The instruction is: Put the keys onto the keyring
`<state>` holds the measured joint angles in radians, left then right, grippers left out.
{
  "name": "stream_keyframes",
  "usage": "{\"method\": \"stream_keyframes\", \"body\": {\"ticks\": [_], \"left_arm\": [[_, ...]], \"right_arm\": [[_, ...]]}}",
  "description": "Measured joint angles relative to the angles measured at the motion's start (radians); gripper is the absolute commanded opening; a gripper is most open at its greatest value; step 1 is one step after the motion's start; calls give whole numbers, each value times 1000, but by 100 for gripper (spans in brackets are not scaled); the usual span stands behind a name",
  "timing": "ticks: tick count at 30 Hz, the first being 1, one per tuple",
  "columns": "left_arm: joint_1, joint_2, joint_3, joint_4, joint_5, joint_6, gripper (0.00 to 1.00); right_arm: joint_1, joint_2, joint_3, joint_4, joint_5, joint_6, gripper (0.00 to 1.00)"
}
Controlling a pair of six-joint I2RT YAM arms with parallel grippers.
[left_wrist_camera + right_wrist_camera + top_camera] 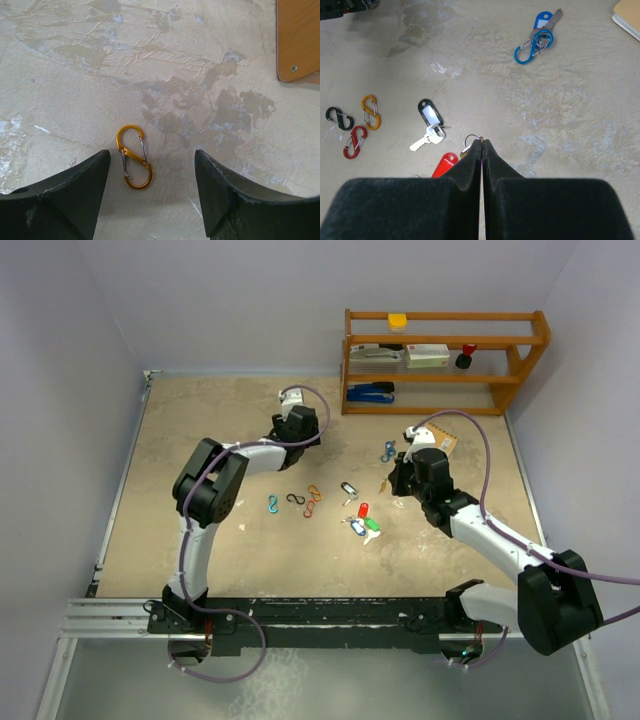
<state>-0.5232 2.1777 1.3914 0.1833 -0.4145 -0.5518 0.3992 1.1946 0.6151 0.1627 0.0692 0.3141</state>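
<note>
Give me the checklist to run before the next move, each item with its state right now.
1. Left gripper open: ok, fingers spread wide.
2. Orange S-clip between those fingers: ok, lying flat, touching neither.
3. Right gripper shut: ok, fingers pressed together.
4. Small ring at its tips actually pinched: cannot tell.
5. Black-and-white tagged key free to pick: ok, lying apart from the red tag.
6. Blue key on the blue clip: ok, appears hooked.

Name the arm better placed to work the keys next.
Right. The right gripper, shut, has its tips beside the red key tag and the black-and-white-tagged key; the left gripper hangs open over only an orange S-clip.
</note>
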Motion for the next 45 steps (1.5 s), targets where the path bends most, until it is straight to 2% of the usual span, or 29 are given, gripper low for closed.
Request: {"method": "stream_keyframes", "body": {"ticks": [9,18,25,28,37,45], "left_arm": [[-21,24,41,-51,-92,24,61],[-37,51,74,-80,-167,43,50],[-37,54,77,-96,-196,49,34],[-36,55,77,-100,-207,51,31],[-35,61,82,-100,-223,57,0],[-35,62,82,-93,-222,58,0]], "right_arm": [[0,0,-2,0,0,0,0],[0,0,-2,-1,0,0,0],[0,0,-2,0,0,0,0],[0,0,-2,0,0,0,0],[0,0,-2,0,0,0,0],[0,0,-2,0,1,0,0]]}}
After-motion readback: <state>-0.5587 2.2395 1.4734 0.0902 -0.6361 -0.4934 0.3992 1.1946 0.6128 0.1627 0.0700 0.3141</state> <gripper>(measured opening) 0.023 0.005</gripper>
